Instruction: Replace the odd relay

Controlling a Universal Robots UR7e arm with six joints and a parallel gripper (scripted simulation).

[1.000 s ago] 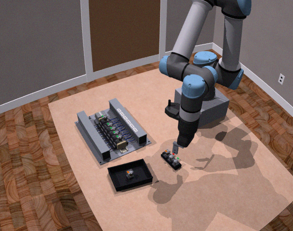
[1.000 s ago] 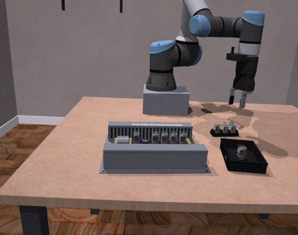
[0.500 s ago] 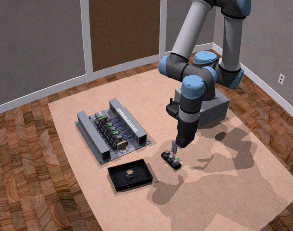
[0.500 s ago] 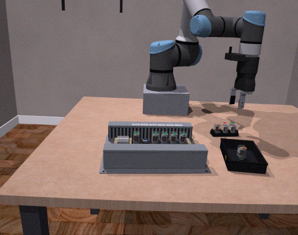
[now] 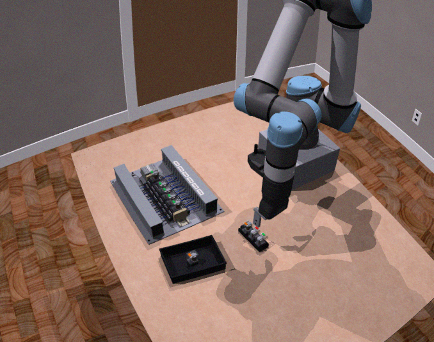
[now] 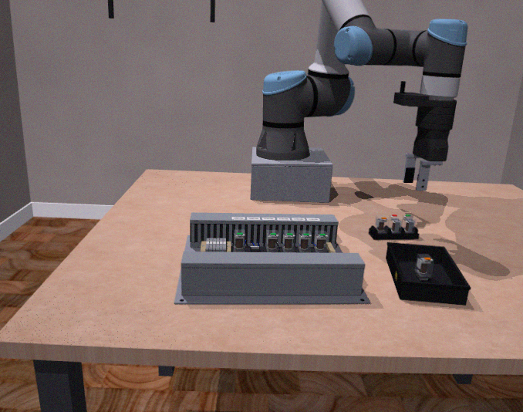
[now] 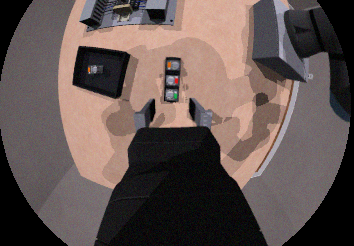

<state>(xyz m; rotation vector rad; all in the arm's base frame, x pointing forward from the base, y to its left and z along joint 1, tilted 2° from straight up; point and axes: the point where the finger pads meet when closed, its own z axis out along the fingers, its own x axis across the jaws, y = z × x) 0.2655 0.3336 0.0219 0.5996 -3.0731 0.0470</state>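
Observation:
My open gripper [image 6: 415, 183] [image 7: 172, 109] hangs above and behind the green-button end of the black spare holder [image 5: 263, 247] [image 6: 394, 234]. The spare with the green button [image 5: 260, 239] [image 6: 409, 224] [image 7: 171, 95] stands at one end, the red-button one [image 7: 171, 80] in the middle, the orange-button one [image 5: 248, 226] [image 7: 173, 65] at the other end. In the wrist view, the green and red buttons are on the right, the orange on the left. Several green-button relays [image 6: 288, 241] stand in the row beside one empty socket [image 6: 254, 247]. An orange-button relay [image 5: 192, 258] [image 6: 424, 267] [image 7: 95, 69] stands in the tray [image 5: 201, 275] [image 6: 433, 292].
Grey ducts [image 5: 139, 205] [image 6: 271, 281] flank the relay row, with pale terminal blocks [image 6: 215, 244] and an end bracket [image 5: 180, 214] at its ends. The tray lies between the panel and the table's near right area. The robot's grey base block [image 6: 291, 181] stands at the back.

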